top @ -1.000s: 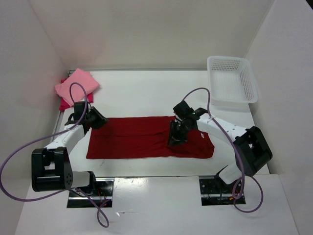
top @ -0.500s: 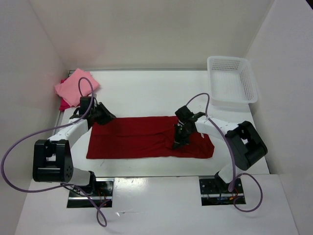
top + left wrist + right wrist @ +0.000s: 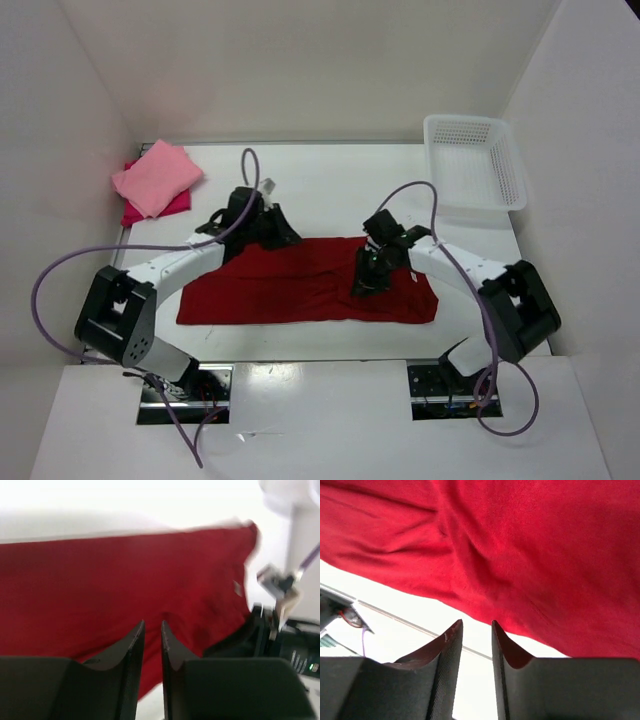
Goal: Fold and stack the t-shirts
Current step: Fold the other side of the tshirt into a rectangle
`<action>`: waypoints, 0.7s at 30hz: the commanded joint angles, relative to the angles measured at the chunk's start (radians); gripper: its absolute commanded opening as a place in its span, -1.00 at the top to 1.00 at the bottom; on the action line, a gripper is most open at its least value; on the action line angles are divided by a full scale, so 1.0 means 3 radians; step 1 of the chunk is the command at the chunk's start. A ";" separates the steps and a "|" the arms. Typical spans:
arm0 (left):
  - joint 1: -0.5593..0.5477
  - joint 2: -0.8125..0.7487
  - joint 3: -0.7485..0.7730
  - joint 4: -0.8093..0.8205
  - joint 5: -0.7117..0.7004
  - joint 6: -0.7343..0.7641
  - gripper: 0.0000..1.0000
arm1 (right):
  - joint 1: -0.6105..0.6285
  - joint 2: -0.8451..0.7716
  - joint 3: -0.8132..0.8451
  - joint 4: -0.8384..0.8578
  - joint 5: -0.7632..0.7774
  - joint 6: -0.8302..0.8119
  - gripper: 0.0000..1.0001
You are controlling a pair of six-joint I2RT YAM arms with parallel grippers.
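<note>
Your dark crimson shirt lay spread flat on the worktop, left of the basket and closer to the near edge. Left claw and right claw both hung over it, fingers slightly parted, gripping nothing.

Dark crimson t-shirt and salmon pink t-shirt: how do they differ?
The dark crimson t-shirt lies spread as a long band mid-table; the salmon pink t-shirt is folded small at the far left corner. The crimson one lies directly on the table; the pink one rests on a magenta-red shirt. Both are reddish cloth.
</note>
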 commanded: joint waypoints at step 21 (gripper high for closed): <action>-0.1380 0.1409 0.0338 0.0074 0.0449 -0.0155 0.76 | -0.1307 0.0174 0.0065 0.0829 0.0442 0.0138 0.90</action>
